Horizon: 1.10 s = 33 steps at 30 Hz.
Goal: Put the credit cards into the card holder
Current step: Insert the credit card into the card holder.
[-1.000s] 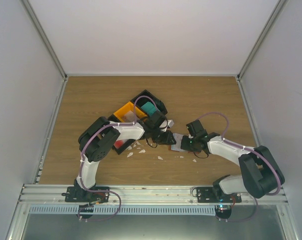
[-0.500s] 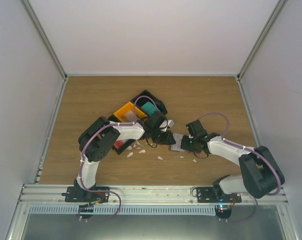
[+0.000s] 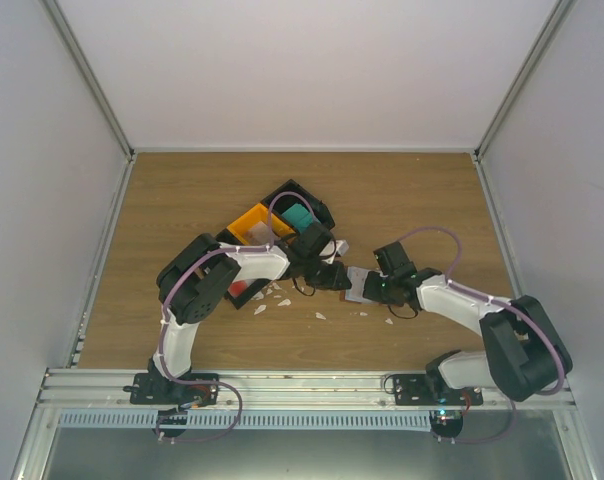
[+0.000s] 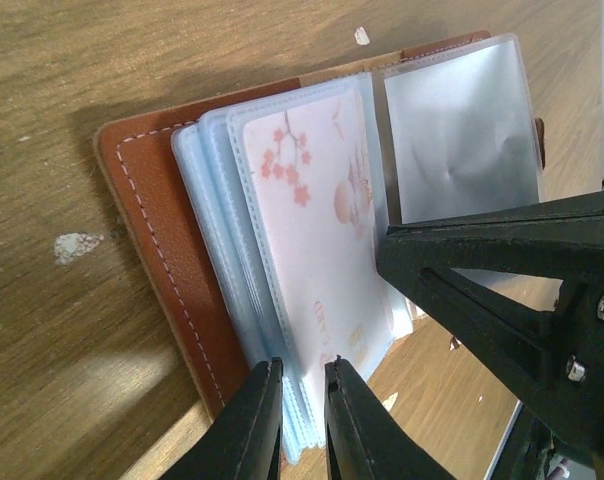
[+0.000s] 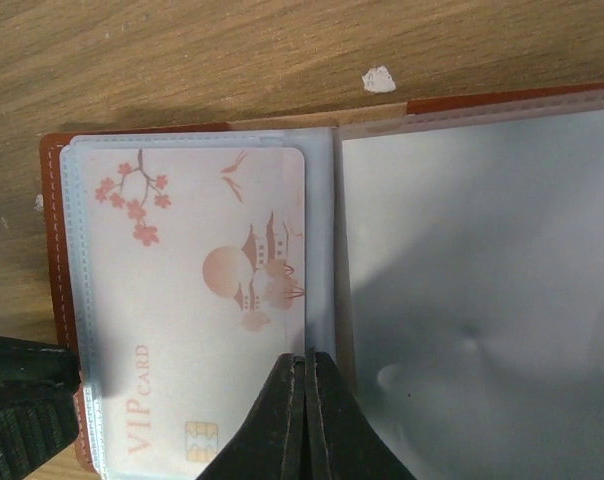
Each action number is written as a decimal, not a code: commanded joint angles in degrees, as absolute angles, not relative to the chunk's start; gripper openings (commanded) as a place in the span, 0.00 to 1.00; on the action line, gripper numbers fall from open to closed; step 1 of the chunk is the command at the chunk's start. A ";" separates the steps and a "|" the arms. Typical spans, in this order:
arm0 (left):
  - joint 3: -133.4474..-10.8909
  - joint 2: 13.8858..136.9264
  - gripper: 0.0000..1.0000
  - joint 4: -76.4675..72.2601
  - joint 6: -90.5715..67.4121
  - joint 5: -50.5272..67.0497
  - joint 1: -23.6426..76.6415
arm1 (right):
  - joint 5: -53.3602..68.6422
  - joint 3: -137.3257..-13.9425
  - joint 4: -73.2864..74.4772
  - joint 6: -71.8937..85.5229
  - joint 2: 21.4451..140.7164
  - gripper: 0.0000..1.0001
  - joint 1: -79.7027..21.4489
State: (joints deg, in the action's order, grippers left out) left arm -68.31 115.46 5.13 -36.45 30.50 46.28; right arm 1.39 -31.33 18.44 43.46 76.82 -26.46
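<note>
Top external view shows almost no change over the last second. The right arm has shifted very slightly, and both sets of fingers stay at the small reddish-brown leather-like folding card holder (image 3: pixel 354 288), which lies open on the wood-grain table (image 3: pixel 182 200) between them. I judge the insertion to be in its last stage, with the card not yet released.

The left fingers (image 4: pixel 330 400) are closed to a narrow slit on the lower edge of the holder's stack of soft, clear bluish plastic sleeves, beside the white-stitched cover. The right fingers (image 5: pixel 304 390) are pressed together, their tips at the right edge of the white plastic credit card (image 5: pixel 192 300) printed with red blossoms and a pagoda. It lies flat in the top sleeve, its rounded corners showing. Whether the right fingers nip anything I cannot tell.

A teal card (image 3: pixel 300 217) waits in the black-and-orange compartment tray (image 3: pixel 250 222), so more cards remain.
</note>
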 commanded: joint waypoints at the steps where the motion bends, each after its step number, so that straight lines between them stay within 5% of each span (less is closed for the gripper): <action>1: -68.32 112.87 0.16 2.62 -36.10 30.01 47.02 | -3.12 -28.62 24.34 44.54 77.01 0.00 -26.19; 10: -68.42 113.11 0.17 2.81 -35.83 28.37 47.13 | -0.21 -29.70 21.50 42.72 71.79 0.05 -26.19; 26: -68.46 111.89 0.19 2.02 -35.39 28.92 46.85 | -4.19 -37.11 31.85 35.86 75.75 0.57 -26.20; 33: -68.42 112.58 0.19 1.03 -35.99 30.42 46.87 | -3.65 -34.90 28.94 36.69 80.44 0.56 -26.21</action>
State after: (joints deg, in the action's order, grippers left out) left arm -68.29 113.49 3.97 -36.27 28.77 46.59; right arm -2.72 -36.67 29.71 36.42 78.15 -26.35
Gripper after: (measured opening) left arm 0.190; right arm 0.590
